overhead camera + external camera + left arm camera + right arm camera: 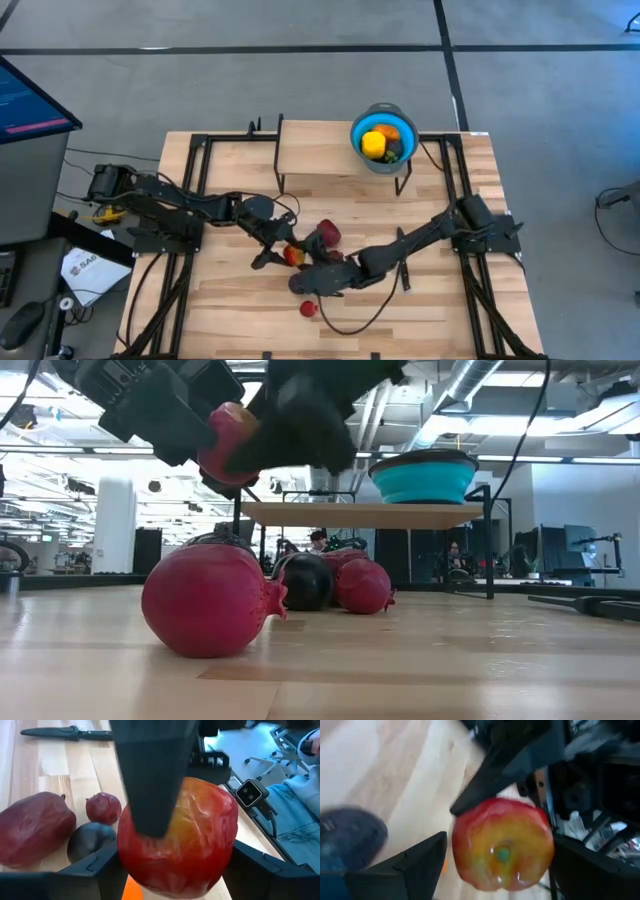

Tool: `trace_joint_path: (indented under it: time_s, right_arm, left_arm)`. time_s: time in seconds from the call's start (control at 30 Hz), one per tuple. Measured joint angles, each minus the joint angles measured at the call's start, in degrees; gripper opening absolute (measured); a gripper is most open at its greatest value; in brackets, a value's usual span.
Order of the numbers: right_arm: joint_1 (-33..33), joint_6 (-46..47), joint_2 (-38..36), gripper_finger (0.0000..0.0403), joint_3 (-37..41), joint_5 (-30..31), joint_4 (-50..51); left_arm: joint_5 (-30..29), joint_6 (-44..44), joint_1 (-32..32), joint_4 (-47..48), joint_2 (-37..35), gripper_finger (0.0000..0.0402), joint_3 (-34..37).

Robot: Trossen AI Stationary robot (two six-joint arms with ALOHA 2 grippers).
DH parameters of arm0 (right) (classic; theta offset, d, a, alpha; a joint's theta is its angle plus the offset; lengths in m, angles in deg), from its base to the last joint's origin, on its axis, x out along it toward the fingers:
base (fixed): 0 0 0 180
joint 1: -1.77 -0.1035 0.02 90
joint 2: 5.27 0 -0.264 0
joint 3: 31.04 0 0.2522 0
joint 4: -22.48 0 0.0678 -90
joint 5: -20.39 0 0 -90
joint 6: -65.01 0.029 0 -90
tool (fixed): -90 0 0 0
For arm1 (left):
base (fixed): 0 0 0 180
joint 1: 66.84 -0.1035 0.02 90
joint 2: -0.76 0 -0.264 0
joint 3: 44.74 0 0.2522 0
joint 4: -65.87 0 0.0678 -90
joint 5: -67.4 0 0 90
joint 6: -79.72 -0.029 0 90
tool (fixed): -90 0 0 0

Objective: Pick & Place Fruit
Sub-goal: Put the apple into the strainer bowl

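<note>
We are at a pale wooden table (430,300) in a large open workshop with a grey floor, seen from above, from table height and from both wrists. At mid-table, lifted clear of the wood, is a red-and-yellow apple (180,837), and both arms meet on it. Our left gripper (175,870) has its dark fingers (95,865) spread on either side of the apple, flanking it closely; whether they press it we cannot tell. Our right gripper (500,862) likewise has its fingers (420,857) wide apart with the apple between them, so this looks like a handover from one arm to the other. Just beside the apple on the table lie a large dark red fruit (35,827), a small red pomegranate (103,807) and a dark plum (90,842). A further small red fruit (308,309) sits nearer the front edge. A slim black knife (67,733) lies beyond the group. Well away from the apple, at the back, a blue bowl (358,132) stands on a raised wooden shelf (310,150) and already holds yellow and orange fruit (376,142). We judge the task part done: some fruit is in, the apple is in transit, and several pieces remain.
</note>
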Motion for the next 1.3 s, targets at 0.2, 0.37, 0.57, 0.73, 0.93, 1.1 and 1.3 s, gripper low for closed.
trace_joint_path:
  time_s: [0.2,0.37,0.57,0.73,0.93,1.1,1.3]
  right_arm:
    - [0.2,1.44,1.41,0.028,-4.32,0.02,6.28]
    - [0.22,4.76,0.91,0.0234,-4.3,-0.36,6.94]
    - [-1.03,17.35,0.78,0.0234,-4.32,0.45,9.84]
    - [-3.73,36.61,-0.57,0.0246,-4.17,-1.03,21.73]
    - [-8.87,52.45,-7.14,0.0243,-4.21,1.17,38.72]
    - [-9.65,68.98,-16.55,0.0244,-4.23,13.47,53.91]
    - [2.79,82.66,-29.24,0.0245,-4.23,15.86,67.73]
  left_arm:
    - [0.37,-0.14,0.01,-0.93,-0.07,0.0264,-0.02]
    - [0.31,-0.05,-0.04,-1.24,-0.04,0.0268,-0.02]
    - [0.31,-1.43,-1.45,-2.99,-0.18,0.0305,0.0]
    - [-1.25,-3.46,-3.8,-3.95,-0.55,0.0344,-0.07]
    - [-4.26,-3.73,-3.6,-3.63,-0.52,0.0359,-0.07]
    - [-4.94,-3.93,-1.95,-4.18,-0.52,0.0351,-0.07]
    - [-5.04,-3.77,0.23,-5.92,-0.52,0.0335,-0.07]
